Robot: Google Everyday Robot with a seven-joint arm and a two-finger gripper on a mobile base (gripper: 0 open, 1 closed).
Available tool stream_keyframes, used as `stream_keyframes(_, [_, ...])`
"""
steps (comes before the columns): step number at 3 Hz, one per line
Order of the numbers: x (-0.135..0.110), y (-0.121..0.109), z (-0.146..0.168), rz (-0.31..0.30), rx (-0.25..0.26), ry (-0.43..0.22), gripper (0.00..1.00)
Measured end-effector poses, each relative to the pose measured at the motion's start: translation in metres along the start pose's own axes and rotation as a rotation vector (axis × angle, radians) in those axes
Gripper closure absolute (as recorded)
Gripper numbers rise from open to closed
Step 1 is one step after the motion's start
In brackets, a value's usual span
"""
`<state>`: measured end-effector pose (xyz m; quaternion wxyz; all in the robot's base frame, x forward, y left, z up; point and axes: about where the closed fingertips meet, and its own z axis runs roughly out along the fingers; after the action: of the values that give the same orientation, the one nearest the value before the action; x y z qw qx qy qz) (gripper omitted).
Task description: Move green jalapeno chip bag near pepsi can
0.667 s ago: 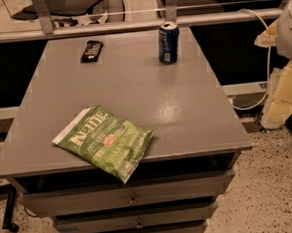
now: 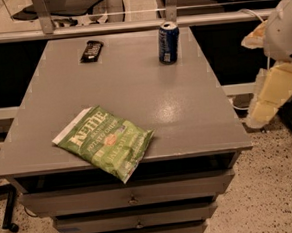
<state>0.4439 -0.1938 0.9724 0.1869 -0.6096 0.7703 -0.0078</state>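
Observation:
The green jalapeno chip bag (image 2: 105, 141) lies flat at the table's front left, and its lower corner hangs over the front edge. The pepsi can (image 2: 169, 42) stands upright at the back right of the table, far from the bag. My gripper (image 2: 267, 97) hangs off the table's right side, level with the table's middle. It is well away from both the bag and the can and holds nothing that I can see.
A small black bar wrapper (image 2: 91, 50) lies at the back left of the grey table (image 2: 133, 84). Drawers sit below the front edge. A metal rail and chairs stand behind the table. Speckled floor lies to the right.
My gripper has edged slightly left toward the table's right side. The bag, can and wrapper have not moved.

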Motion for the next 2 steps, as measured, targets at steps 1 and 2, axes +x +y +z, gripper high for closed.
stream_keyframes(1, [-0.045, 0.009, 0.026, -0.003, -0.027, -0.114, 0.00])
stream_keyframes(2, [-0.097, 0.017, 0.059, -0.004, -0.065, -0.229, 0.00])
